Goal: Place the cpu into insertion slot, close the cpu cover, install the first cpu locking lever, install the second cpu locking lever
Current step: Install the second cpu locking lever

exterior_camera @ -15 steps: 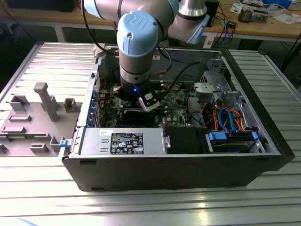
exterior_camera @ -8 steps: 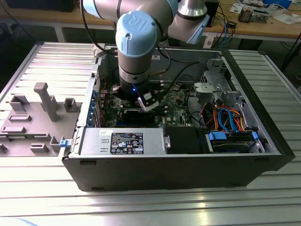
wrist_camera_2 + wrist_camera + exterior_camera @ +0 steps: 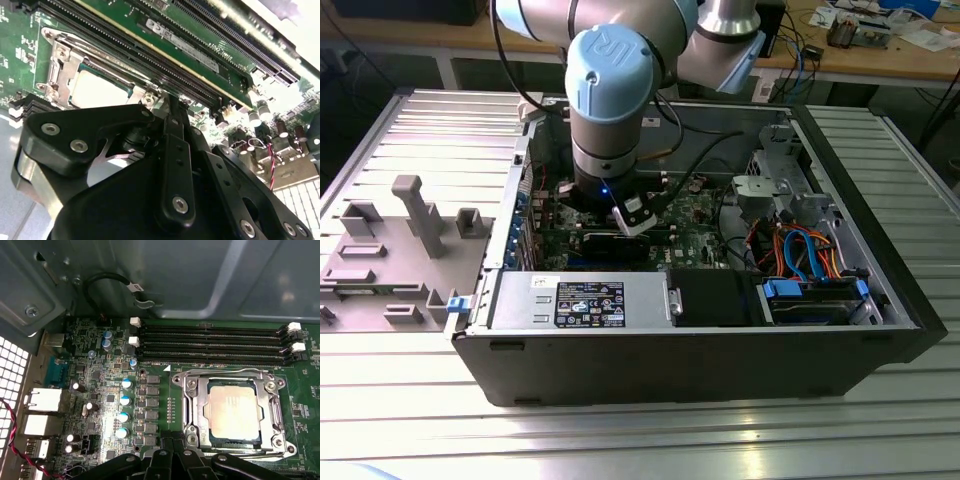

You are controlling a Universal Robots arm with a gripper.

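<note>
1. One gripper [image 3: 167, 107] shows in both wrist views as black linkages close to the camera; its fingertips are cut off or hidden behind its own body, so I cannot tell how far apart they stand or whether they have hold of anything
2. In the second wrist view the gripper's tip lies just beside the edge of the socket, near a corner screw
3. One cpu [image 3: 234, 412], with a pale metal top, sits flat inside the one insertion slot [image 3: 204, 415] on the green motherboard [image 3: 100, 390]
4. One cpu cover [image 3: 192, 407] lies closed down around the chip, its square window framing the metal top; thin wire levers run along the frame's sides, but whether they are latched is hard to make out
5. Four long black memory slots [image 3: 210, 345] run side by side beyond the socket, with white clips at their ends
6. Four blue-topped capacitors [image 3: 125, 400] stand in a column beside the socket
7. In the exterior view the one arm [image 3: 610, 110] reaches down into the open computer case [image 3: 700, 350], hiding the socket; the case rests on a ribbed metal table [image 3: 620, 440]
8. A grey fixture tray [image 3: 390, 250] lies at the exterior view's left, partly cut off
</note>
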